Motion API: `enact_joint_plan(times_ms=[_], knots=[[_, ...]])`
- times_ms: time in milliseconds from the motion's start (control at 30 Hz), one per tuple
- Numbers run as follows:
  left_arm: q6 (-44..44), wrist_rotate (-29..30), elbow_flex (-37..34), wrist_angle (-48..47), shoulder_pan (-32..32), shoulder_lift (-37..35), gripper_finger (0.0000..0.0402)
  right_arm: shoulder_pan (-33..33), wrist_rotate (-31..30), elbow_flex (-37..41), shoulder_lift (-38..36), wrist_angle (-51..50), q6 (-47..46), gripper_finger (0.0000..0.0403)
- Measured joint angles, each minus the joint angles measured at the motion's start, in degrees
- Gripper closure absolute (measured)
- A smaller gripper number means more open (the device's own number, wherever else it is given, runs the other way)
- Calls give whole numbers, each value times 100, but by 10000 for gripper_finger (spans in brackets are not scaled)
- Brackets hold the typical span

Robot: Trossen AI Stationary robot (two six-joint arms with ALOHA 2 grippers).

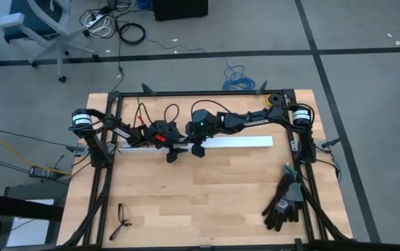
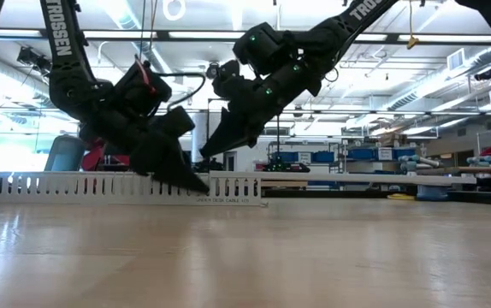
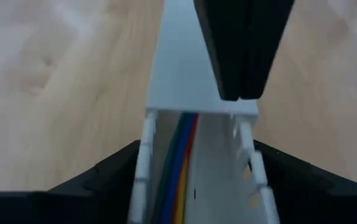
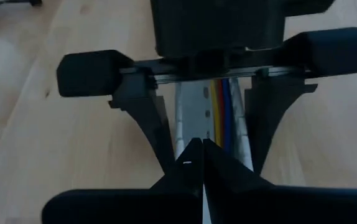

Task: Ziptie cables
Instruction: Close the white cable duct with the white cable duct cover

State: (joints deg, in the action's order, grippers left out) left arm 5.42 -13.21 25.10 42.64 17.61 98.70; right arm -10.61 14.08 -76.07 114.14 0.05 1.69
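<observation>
Cables (image 3: 180, 163) lie between the left gripper's (image 3: 197, 180) wide jaws, seemingly untouched; right gripper's (image 4: 197, 163) jaws closed.

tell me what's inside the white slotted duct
Coloured cables run lengthwise along the floor of the white slotted duct, with blue, red and yellow showing. The left pincer straddles the duct with open fingers, the shut right pincer above it. No ziptie is visible.
</observation>
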Motion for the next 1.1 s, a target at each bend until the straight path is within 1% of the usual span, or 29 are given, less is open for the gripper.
enact_joint_plan(times_ms=[100,200,333,400,433,500,600,700,800,933,1100], knots=[[-21,-1,4,-102,0,-7,98,0,-7,0,-39,24,-29,403],[-108,-29,4,-144,0,-7,97,0,-12,0,-46,-78,-57,403],[-143,-320,4,-171,2,-7,97,0,-27,0,-116,-428,-59,403],[-208,-468,4,-182,2,-9,97,2,-166,0,-180,-543,-59,403],[-248,-482,-17,-170,0,-15,97,2,-219,0,-239,-717,-56,403],[-250,-509,-87,-123,0,-36,97,2,-337,0,-308,-756,-39,403],[-308,-514,-236,-107,2,-192,97,2,-372,20,-391,-820,-16,403],[-364,-499,-458,106,2,-463,97,7,-360,20,-415,-903,-8,403],[-268,-276,-636,220,1,-674,97,12,-355,22,-415,-941,-7,403],[-272,-149,-816,183,0,-682,97,64,-335,22,-415,-1028,-11,403],[-309,-142,-935,259,1,-678,97,170,-115,20,-372,-1188,-195,403]])
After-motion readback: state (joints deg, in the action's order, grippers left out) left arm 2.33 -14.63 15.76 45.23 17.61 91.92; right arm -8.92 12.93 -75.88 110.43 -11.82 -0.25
